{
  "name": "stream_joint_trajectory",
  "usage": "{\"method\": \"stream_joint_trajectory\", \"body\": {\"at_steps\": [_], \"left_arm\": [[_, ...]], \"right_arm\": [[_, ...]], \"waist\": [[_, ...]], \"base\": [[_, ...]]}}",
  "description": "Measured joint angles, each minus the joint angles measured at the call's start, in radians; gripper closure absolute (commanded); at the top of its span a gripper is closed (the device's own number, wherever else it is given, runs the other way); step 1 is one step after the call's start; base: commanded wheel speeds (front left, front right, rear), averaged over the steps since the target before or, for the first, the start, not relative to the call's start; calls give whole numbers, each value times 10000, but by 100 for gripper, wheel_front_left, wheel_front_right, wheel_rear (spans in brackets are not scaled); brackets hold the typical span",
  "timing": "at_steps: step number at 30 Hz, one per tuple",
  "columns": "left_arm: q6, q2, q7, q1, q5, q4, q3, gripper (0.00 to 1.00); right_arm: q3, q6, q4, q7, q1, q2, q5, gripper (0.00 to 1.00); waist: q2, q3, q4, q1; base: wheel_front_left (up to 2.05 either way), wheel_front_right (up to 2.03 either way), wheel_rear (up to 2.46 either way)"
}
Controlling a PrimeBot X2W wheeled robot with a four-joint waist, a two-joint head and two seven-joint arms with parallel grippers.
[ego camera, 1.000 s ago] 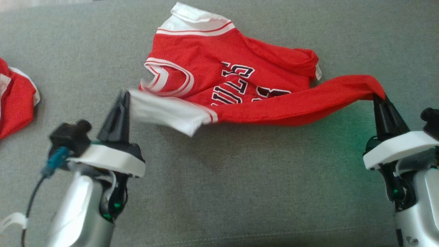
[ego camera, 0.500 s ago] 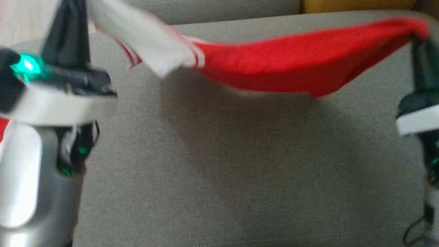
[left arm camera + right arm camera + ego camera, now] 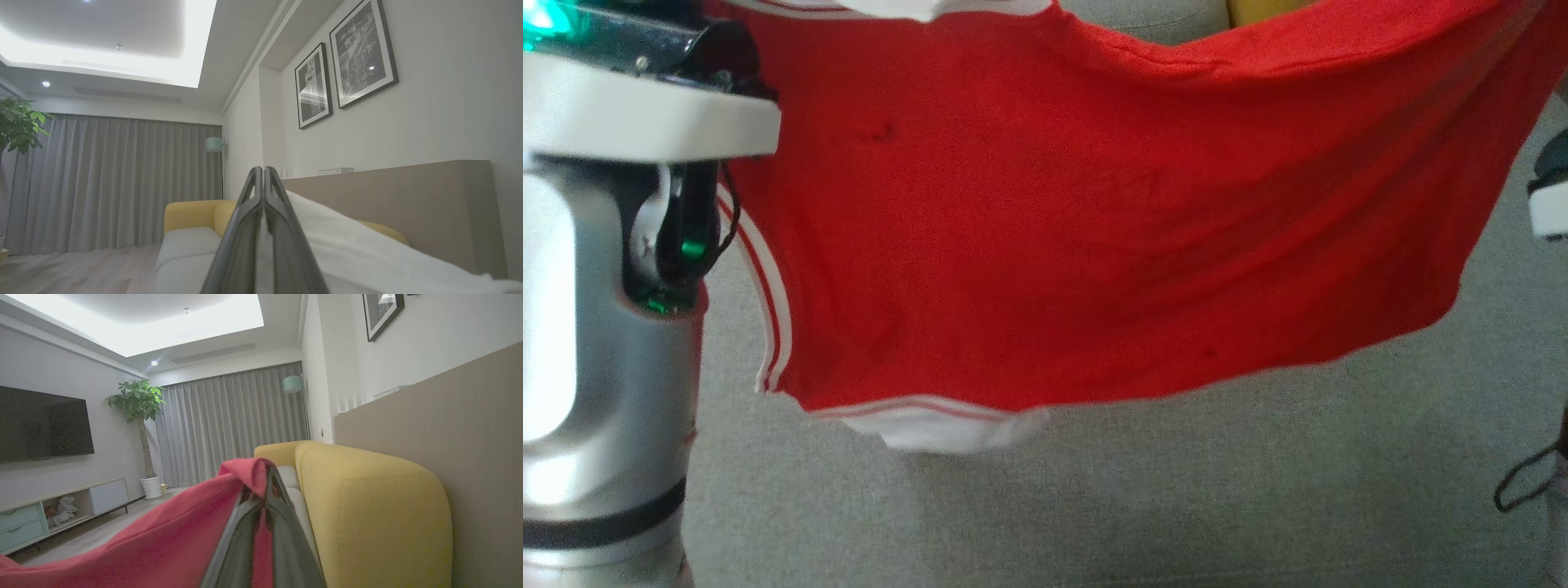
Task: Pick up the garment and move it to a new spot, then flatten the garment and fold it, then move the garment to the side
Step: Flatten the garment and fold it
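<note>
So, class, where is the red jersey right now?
In the head view the red jersey hangs above the grey sofa seat, stretched between the left pincer and the right pincer.

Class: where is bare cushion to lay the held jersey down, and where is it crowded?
Free: the grey cushion below the jersey, between the left arm and a black cable. Crowded: higher up, where the jersey hangs stretched from left gripper to right gripper.
</note>
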Motion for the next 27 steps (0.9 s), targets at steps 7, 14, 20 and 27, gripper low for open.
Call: {"method": "stream_joint_trajectory", "body": {"at_steps": [7, 14, 20, 27], "left_arm": [[-111, -274, -255, -784, -234, 1538, -58, 100], [-320, -424, -1306, -2959, -69, 3885, -86, 100], [-453, -686, -1952, -5058, 286, 5787, 102, 100], [-763, -1131, -1996, -6070, 575, 6819, 972, 100]], "right_arm": [[-17, 0, 1237, -79, -1008, 290, 161, 100], [458, 0, 3870, -871, -3962, 345, 174, 100], [1131, 0, 6744, -2543, -6847, 504, 71, 100], [2013, 0, 9983, -3921, -8364, 548, -94, 100]], "waist": [[0, 318, -14, 0], [0, 1023, -51, 1], [0, 1535, -85, 1], [0, 2023, -82, 1]], "base": [[0, 0, 0], [0, 0, 0], [0, 0, 0], [0, 0, 0]]}}
